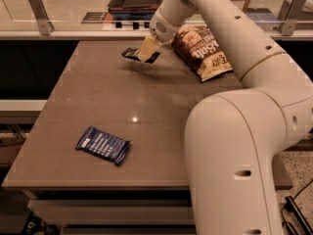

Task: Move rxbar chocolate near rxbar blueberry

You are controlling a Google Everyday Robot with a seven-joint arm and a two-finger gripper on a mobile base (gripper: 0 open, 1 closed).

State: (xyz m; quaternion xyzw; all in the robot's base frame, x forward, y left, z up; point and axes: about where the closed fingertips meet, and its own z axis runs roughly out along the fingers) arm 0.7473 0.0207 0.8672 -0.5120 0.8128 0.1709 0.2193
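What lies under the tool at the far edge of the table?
The black bar: its ends stick out either side of the tool, at the far edge of the table. Its middle is covered.
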